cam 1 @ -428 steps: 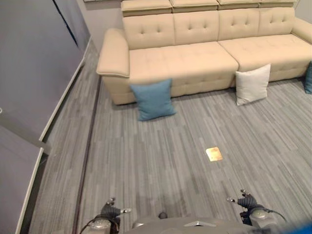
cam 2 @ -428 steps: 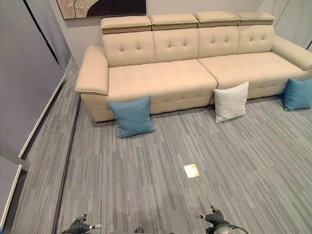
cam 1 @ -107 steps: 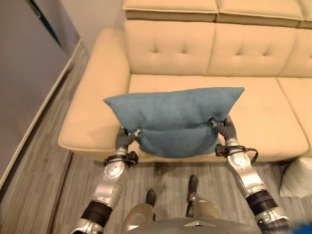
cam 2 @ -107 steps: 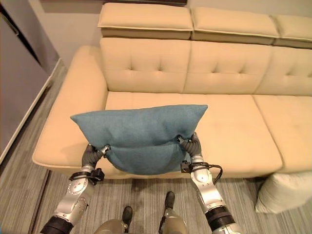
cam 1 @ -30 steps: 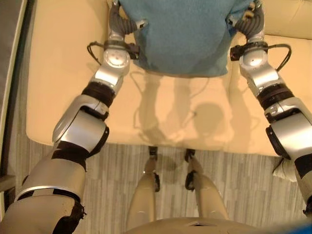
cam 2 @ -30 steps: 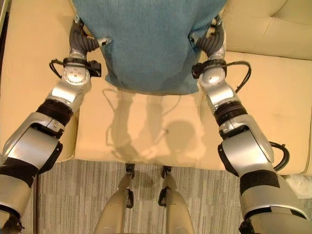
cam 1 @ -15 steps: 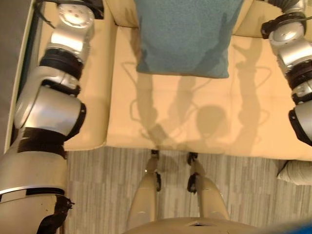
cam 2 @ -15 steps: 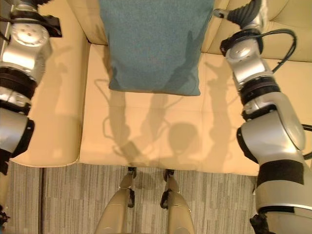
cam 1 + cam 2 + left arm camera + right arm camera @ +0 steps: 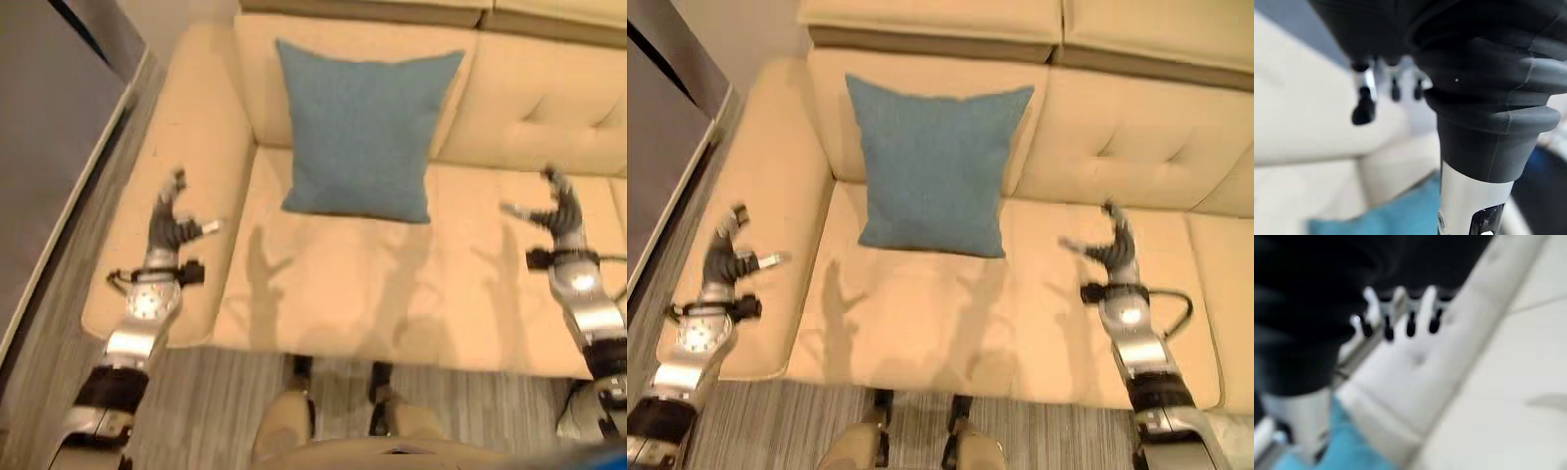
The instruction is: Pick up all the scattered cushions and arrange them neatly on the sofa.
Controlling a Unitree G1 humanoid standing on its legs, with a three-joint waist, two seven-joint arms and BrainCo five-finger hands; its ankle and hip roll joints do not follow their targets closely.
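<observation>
While both hands [image 9: 168,227] [image 9: 558,217] hang spread and empty, the square teal cushion [image 9: 364,127] leans upright.

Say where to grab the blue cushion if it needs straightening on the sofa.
Take the blue cushion by its two side edges, one hand per side, coming from the front. It stands upright against the sofa backrest, so both sides are free. The left hand and right hand are open, flanking it.
</observation>
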